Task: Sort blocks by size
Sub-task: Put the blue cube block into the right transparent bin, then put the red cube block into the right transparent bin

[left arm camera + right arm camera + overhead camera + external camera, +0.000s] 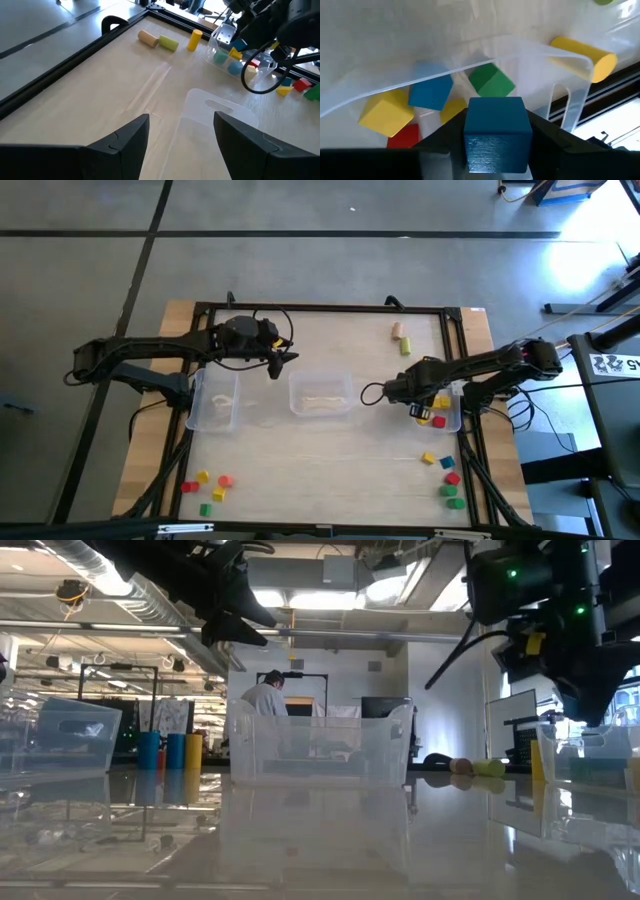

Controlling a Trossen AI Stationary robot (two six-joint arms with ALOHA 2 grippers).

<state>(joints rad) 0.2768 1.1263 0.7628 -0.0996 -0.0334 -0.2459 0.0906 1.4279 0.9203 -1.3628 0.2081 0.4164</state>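
My right gripper (420, 408) is shut on a blue cube (496, 125) just above the right clear bin (452, 420). In that bin lie a yellow cube (385, 114), a blue cube (431, 90), a green cube (491, 81) and a red block (404, 137). My left gripper (283, 363) is open and empty, above the table between the left bin (215, 402) and the middle bin (320, 394); its fingers show spread in the left wrist view (181, 135). A tan cylinder (398, 330) and a green cylinder (405, 346) lie at the far right. My right gripper pinches the blue cube by two opposite side faces (470, 127) between its two fingers. The fingers come from above, pointing down into the bin. The cube hangs level, clear of the blocks below it.
Loose blocks lie near the front left (205, 490) and the front right (450, 480). A black frame (320, 308) runs round the table top. The middle bin holds something pale (322, 401). A person (265, 695) stands in the room far behind the table.
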